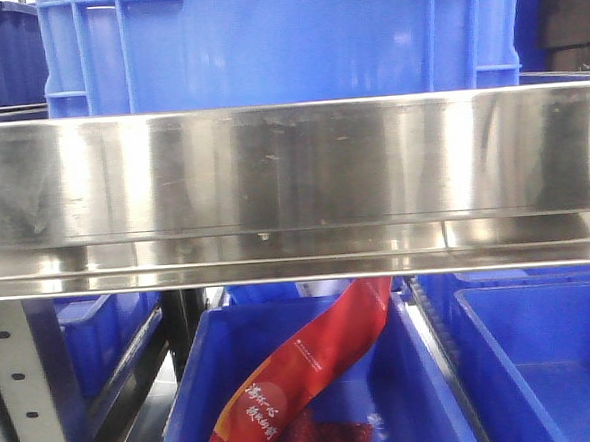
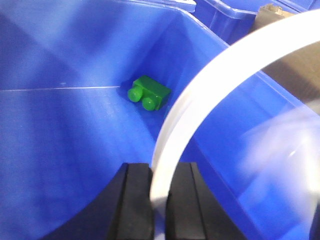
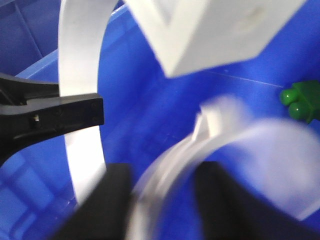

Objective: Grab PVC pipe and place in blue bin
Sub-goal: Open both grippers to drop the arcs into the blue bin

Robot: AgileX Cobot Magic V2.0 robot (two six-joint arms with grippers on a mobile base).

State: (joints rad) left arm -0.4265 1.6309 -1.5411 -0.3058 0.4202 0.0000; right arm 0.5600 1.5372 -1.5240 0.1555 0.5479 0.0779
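While my left tool (image 2: 160, 200) is clamped on the thin white plastic half-ring band of PVC pipe (image 2: 200, 100), its two black pads pressed against either face of the strip near one end, the pipe arcs up and away over the open blue plastic bin (image 2: 60, 125), so the task's thing hangs in the air above the bin floor, not yet resting in it. My right tool (image 3: 162, 200) sits close by with a blurred white curved band (image 3: 235, 145) running between its dark fingers; I cannot tell whether those fingers are pressed on it or merely either side of it. What worries me is that two tools crowd one small space: in the right wrist view my left tool's black finger (image 3: 65, 112) and its white strip stand just beside the right tool, and a knock could twist the pipe in my grip or push it against the bin wall. The band is thin and springy, I judge, so on release it may bounce or catch the rim. A small green plastic toy brick (image 2: 149, 94) lies on the bin floor beneath and could tip the pipe askew. The left wrist view shows my grip plainly; the right wrist view adds a white blocky part (image 3: 210, 30) overhead; the front view shows only a steel shelf rail (image 1: 293, 181), blue crates and a red printed packet (image 1: 304, 371), neither tool nor pipe.
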